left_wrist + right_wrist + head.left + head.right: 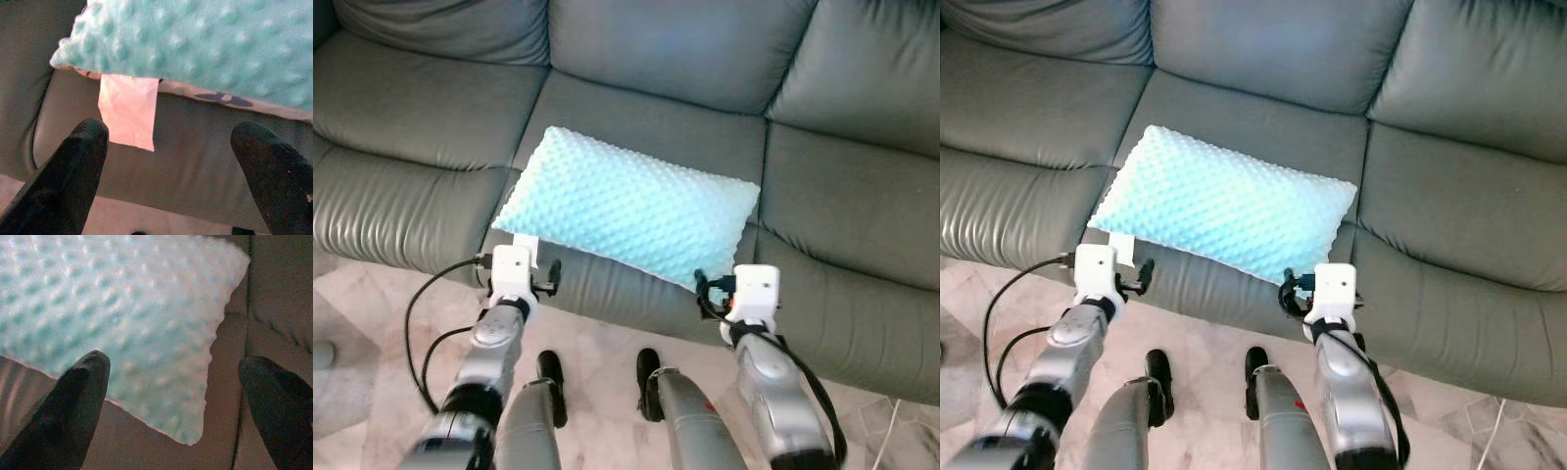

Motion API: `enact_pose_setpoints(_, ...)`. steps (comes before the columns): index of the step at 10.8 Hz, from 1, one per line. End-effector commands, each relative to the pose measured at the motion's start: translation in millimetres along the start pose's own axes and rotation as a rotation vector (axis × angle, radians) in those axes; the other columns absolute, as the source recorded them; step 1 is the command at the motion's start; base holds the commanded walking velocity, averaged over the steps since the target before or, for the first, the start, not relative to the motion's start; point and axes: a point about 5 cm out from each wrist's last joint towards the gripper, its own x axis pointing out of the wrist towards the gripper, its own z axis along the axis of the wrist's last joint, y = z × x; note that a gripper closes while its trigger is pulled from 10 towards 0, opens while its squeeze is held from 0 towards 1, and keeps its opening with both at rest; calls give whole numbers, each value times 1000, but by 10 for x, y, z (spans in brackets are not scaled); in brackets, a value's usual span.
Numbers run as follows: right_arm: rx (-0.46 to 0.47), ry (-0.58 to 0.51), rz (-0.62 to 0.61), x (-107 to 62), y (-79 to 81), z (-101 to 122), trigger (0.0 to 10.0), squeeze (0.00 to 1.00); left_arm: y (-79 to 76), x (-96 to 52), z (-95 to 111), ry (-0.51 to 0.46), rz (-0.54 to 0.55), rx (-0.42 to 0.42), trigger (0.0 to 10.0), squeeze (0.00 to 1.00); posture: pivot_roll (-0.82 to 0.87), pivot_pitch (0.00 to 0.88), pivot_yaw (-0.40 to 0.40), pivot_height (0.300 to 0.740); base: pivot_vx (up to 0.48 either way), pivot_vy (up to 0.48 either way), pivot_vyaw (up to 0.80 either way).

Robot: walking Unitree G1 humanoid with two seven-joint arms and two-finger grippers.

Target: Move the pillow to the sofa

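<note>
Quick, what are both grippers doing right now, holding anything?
Left gripper: open, empty, just short of the pillow on the sofa.
Right gripper: open, empty, at the pillow's other near corner.

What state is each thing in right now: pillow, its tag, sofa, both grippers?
Pillow: lying flat on the sofa's middle seat, not gripped.
Pillow tag: hanging over the seat's front edge.
Sofa: bearing the pillow.
Left gripper: open, just short of the pillow's corner.
Right gripper: open, by the other near corner.
</note>
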Motion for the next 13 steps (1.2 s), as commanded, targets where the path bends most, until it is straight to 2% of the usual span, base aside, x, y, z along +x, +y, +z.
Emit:
enact_pose_setpoints(1, 2, 46, -7, -88, 21, -42, 10000, 0, -12, -77, -150, 58, -13, -11, 10000, 0, -145, 423, -20, 740, 0, 0, 0)
enact_pose_setpoints(2, 130, 67, 127, -195, 331, 99, 10000, 0, -6, -151, -160, 66, -29, -8, 10000, 0, -143, 418, -20, 740, 0, 0, 0)
enact_pose_setpoints(3, 241, 108, 188, -216, 464, 124, 10000, 0, 3, -204, -198, 95, -41, -6, 10000, 0, -140, 414, -18, 740, 0, 0, 0)
enact_pose_setpoints(4, 270, 149, 188, -212, 489, 84, 10000, 0, -1, -257, -239, 127, -66, -1, 10000, 0, -136, 413, -17, 740, 0, 0, 0)
enact_pose_setpoints(6, 339, 277, 102, -207, 397, -60, 10000, 0, -15, -422, -286, 189, -160, 32, 10000, 0, -117, 414, -8, 740, 0, 0, 0)
enact_pose_setpoints(8, 377, 453, 144, -291, 385, -373, 10000, 0, -16, -553, -311, 226, -206, 40, 10000, 0, -114, 418, -5, 740, 0, 0, 0)
enact_pose_setpoints(10, 429, 510, 189, -292, 480, -520, 10000, 0, -48, -656, -421, 283, -221, 56, 10000, 0, -108, 425, -5, 740, 0, 0, 0)
enact_pose_setpoints(12, 362, 479, 254, -186, 516, -600, 10000, 0, -130, -685, -383, 288, -237, 42, 10000, 0, -93, 430, 0, 740, 0, 0, 0)
enact_pose_setpoints(13, 335, 456, 293, -113, 455, -675, 10000, 0, -156, -673, -357, 285, -243, 37, 10000, 0, -83, 437, 6, 740, 0, 0, 0)
